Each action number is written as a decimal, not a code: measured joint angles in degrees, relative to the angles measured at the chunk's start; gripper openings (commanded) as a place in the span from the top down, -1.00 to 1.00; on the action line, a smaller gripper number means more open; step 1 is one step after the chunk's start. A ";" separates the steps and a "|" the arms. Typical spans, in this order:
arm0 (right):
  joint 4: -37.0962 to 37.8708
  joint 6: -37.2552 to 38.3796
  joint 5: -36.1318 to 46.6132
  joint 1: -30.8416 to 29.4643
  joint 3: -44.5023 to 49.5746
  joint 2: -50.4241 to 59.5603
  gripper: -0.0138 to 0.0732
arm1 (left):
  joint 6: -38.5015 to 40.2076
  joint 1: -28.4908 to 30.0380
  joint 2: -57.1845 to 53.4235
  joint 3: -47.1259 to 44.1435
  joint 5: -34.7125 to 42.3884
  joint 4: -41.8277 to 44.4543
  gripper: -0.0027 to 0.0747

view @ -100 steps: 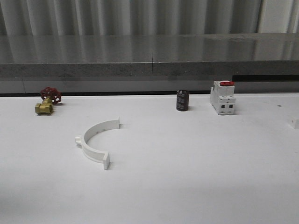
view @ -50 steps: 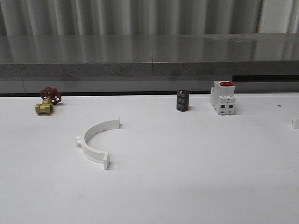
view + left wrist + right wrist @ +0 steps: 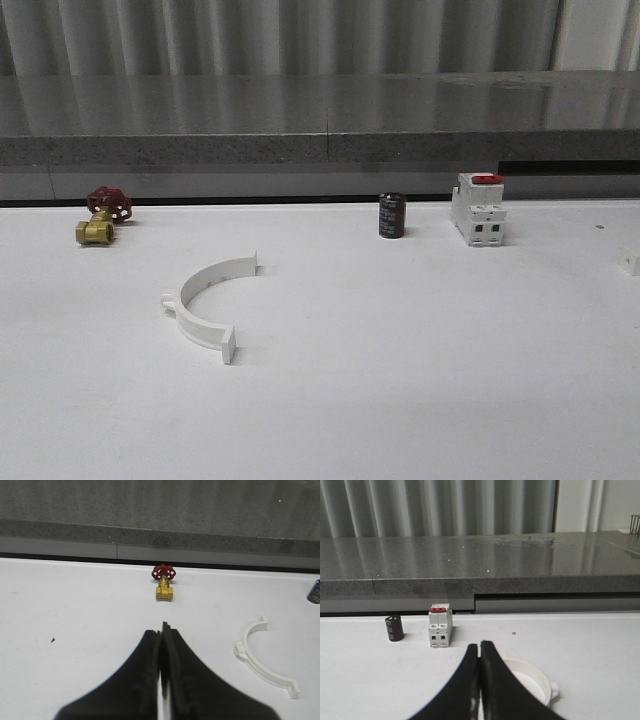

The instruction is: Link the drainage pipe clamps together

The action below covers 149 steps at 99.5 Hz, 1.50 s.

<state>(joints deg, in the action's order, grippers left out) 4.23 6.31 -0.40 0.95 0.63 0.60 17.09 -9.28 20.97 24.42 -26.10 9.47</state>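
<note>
One white half-ring drainage pipe clamp [image 3: 183,305] lies flat on the white table, left of centre, its open side facing right. In the left wrist view the same clamp [image 3: 257,669] lies off to one side of my left gripper [image 3: 162,627], which is shut on nothing above bare table. A second white clamp half [image 3: 541,676] lies just beyond my right gripper [image 3: 480,645], partly hidden by its fingers [image 3: 495,680]. The right gripper is shut too, with nothing in it. A small white piece [image 3: 630,264] peeks in at the front view's right edge.
A brass valve with a red handwheel [image 3: 100,218] stands at the back left. A black cylinder [image 3: 391,215] and a white boxy block with a red top [image 3: 477,210] stand at the back right. A grey ledge [image 3: 320,150] runs behind the table.
</note>
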 measured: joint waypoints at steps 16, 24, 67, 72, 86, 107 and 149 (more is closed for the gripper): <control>0.00 -0.92 -4.51 0.00 -6.08 -1.41 0.84 | 0.00 0.00 0.00 0.00 0.22 0.09 0.98; 0.00 -1.05 -9.11 0.00 -10.16 -5.28 0.84 | 0.00 0.00 0.00 -0.12 0.43 0.12 0.98; -1.12 -0.95 -36.82 0.00 -36.34 -39.60 0.84 | 0.00 0.00 0.00 -0.12 0.65 0.22 0.98; -1.39 -0.95 -38.89 0.00 -38.18 -42.80 0.84 | 0.00 0.00 0.00 -0.12 0.65 0.22 0.98; -1.68 -0.95 -42.21 0.00 -40.30 -48.04 0.83 | 0.00 0.00 0.00 -0.12 0.65 0.22 0.98; -2.05 -0.95 -45.17 0.00 -40.40 -51.20 0.41 | 0.00 0.00 0.00 -0.12 0.65 0.22 0.98; -3.10 1.08 -44.37 0.00 -43.93 -55.37 -0.40 | 0.00 0.00 0.00 -0.12 0.65 0.22 0.98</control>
<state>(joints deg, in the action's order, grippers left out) 1.13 7.39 -44.77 0.95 -43.30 -54.77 17.09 -9.28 20.97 24.30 -25.45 9.69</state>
